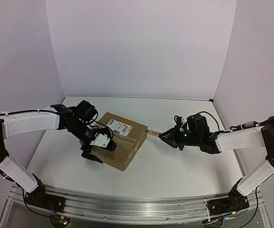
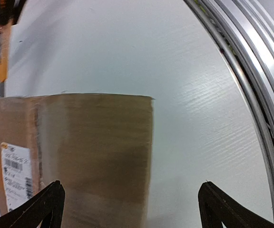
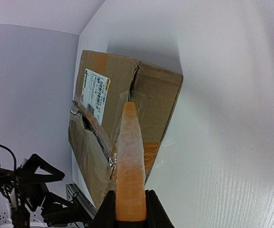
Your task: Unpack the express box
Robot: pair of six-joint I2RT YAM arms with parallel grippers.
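- One express box (image 1: 122, 140) is seen mid-frame, flaps down; contents cannot be told.
- One orange tool (image 3: 130, 161) is clamped by the right gripper (image 3: 129, 211).
- The left gripper (image 2: 131, 190) is spread wide, nothing held.

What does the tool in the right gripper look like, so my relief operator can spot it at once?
Find the brown express box in the middle of the white table. At its right corner, the right gripper holds a slim tool pointing at the box. It is a narrow, tapered orange stick, nothing like the broad, flat cardboard beside it.
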